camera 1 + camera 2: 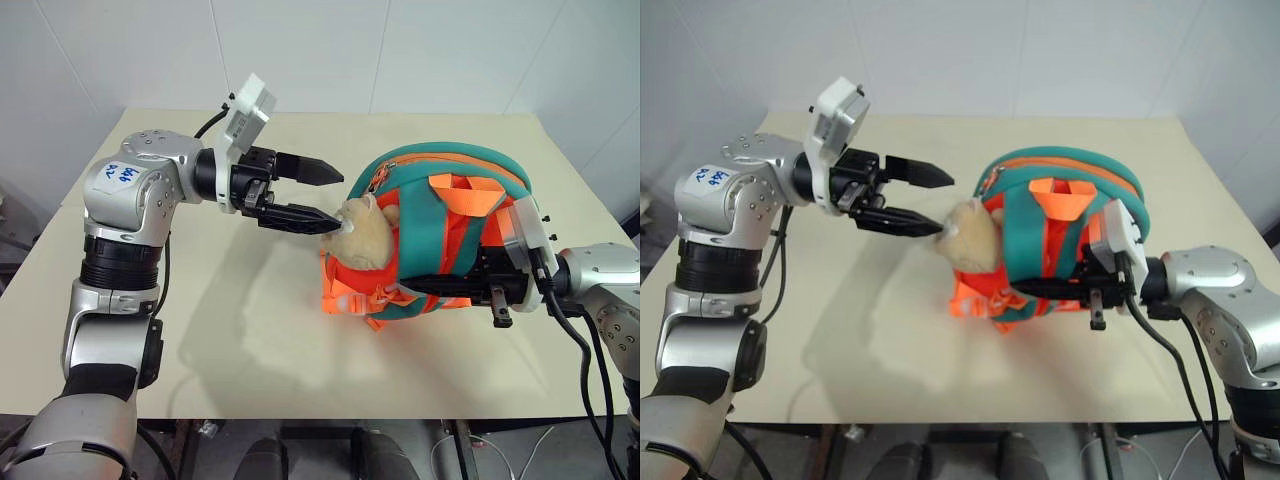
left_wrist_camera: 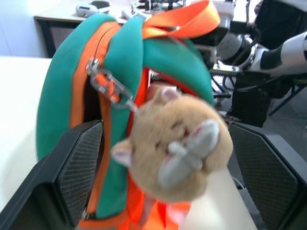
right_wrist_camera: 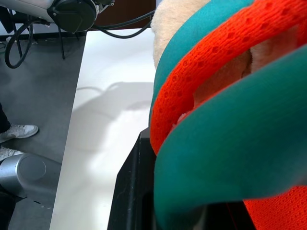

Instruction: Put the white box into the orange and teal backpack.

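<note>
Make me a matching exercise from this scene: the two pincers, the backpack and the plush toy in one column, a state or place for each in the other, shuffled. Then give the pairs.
Things:
1. left pincer
2. right pincer
3. backpack
4. plush toy

States or places:
A. hangs off the backpack's front, tan
B. shut on a backpack strap
C. open, fingers either side of the toy
D. on the table, zipper partly open

Pairs: 1-C, 2-B, 3-D, 4-A
</note>
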You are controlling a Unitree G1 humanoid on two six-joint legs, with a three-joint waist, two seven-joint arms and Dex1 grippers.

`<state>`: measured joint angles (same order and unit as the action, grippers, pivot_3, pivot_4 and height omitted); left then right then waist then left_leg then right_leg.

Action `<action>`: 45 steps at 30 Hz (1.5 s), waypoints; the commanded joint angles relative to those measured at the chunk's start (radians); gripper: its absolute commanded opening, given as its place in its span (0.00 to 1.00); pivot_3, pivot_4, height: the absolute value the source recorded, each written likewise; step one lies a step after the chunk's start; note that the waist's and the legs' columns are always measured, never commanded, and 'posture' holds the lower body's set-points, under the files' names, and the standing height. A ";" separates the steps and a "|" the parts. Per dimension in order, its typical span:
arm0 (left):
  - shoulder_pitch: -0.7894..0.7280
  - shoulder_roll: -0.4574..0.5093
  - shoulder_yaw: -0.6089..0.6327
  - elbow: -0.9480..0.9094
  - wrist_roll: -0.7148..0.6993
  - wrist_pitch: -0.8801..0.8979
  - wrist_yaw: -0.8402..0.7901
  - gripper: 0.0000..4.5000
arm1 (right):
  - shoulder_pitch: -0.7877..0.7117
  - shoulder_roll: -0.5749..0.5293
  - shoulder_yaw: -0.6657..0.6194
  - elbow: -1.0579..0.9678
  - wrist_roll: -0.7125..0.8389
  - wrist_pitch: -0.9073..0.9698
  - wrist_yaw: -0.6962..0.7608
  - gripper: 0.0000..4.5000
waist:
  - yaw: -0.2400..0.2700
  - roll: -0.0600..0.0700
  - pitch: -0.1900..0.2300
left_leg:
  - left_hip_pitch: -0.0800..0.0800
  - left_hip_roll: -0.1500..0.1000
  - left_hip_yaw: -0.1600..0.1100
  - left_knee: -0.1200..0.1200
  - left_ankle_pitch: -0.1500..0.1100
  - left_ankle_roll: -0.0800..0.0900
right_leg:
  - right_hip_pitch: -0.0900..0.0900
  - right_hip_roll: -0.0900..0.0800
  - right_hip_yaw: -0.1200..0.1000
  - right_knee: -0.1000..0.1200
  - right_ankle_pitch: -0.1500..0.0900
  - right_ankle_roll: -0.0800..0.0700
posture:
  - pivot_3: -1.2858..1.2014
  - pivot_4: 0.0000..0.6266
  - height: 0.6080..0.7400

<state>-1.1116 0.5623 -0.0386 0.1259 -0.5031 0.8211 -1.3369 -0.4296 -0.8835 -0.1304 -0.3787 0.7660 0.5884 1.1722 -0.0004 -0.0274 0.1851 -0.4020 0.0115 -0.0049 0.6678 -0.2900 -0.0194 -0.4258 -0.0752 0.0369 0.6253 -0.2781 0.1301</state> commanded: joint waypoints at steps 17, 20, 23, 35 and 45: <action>0.056 -0.042 -0.165 -0.216 0.011 0.143 0.231 0.99 | -0.015 0.012 -0.014 -0.012 -0.011 -0.026 -0.010 0.14 | 0.001 0.000 0.000 | 0.003 -0.001 0.000 0.000 0.000 0.000 | 0.002 0.000 0.001 0.000 0.000 0.000 | 0.52 0.24 1.00; 0.050 -0.014 -0.212 -0.199 0.056 0.133 0.247 0.90 | -0.016 0.013 -0.013 -0.009 -0.015 -0.028 -0.010 0.14 | 0.000 0.000 0.000 | 0.011 -0.001 0.000 -0.002 0.000 0.000 | 0.010 0.000 0.001 -0.004 0.000 0.000 | 0.52 0.24 1.00; 0.046 0.006 -0.226 -0.203 0.066 0.121 0.237 0.73 | -0.017 0.015 -0.013 -0.005 -0.022 -0.031 -0.008 0.14 | -0.001 0.000 0.000 | 0.017 -0.001 0.000 -0.003 0.000 0.000 | 0.017 0.000 0.001 -0.009 0.000 -0.001 | 0.52 0.24 1.00; -0.019 0.049 -0.189 -0.164 0.056 0.105 0.217 0.13 | -0.017 0.012 -0.014 -0.001 -0.028 -0.038 -0.010 0.14 | -0.002 0.000 0.000 | 0.017 0.000 0.000 -0.003 0.000 0.000 | 0.016 0.000 0.001 -0.007 0.000 -0.001 | 0.52 0.24 1.00; -0.043 0.090 -0.139 -0.158 0.028 0.062 0.169 0.10 | -0.014 0.012 -0.014 -0.003 -0.035 -0.037 -0.017 0.14 | -0.004 0.000 0.000 | 0.016 0.000 0.000 -0.004 0.000 0.000 | 0.015 0.001 0.001 -0.007 0.000 -0.001 | 0.52 0.24 1.00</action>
<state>-1.1221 0.6302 -0.2213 -0.0223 -0.4662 0.9102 -1.1521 -0.4291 -0.8709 -0.1207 -0.3751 0.7268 0.5683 1.1642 -0.0049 -0.0272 0.1853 -0.3861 0.0117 -0.0047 0.6635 -0.2901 -0.0192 -0.4111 -0.0743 0.0382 0.6187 -0.2784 0.1294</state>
